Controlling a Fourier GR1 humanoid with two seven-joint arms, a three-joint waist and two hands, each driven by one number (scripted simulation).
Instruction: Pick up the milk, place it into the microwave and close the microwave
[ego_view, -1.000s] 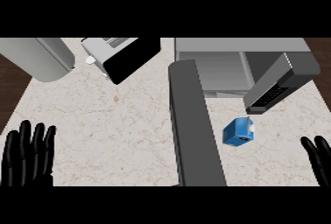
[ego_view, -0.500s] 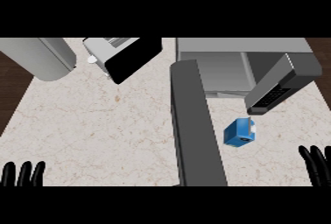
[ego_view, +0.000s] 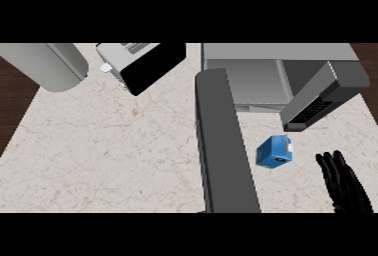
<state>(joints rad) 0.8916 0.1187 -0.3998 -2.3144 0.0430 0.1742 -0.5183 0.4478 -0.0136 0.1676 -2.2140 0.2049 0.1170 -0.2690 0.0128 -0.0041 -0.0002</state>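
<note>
The milk (ego_view: 275, 151) is a small blue carton with a white top, standing on the counter just right of the microwave's open door (ego_view: 224, 145). That door is a long dark grey slab reaching toward the near edge. Behind it the microwave (ego_view: 255, 80) shows its grey cavity open. My right hand (ego_view: 342, 182) comes up from the lower right with straight fingers, a short way right of and below the carton, not touching it. My left hand is out of the head view.
A grey cylinder (ego_view: 48, 65) lies at the back left. Beside it stands a toaster-like appliance (ego_view: 140, 62) with a black panel. At the right side of the microwave is its grey control panel with a dark keypad (ego_view: 321, 97). Pale marble counter (ego_view: 103, 155) spreads left of the door.
My left hand has dropped out of view at the lower left. My right hand has moved up and leftward, closer to the milk. The carton has not moved.
</note>
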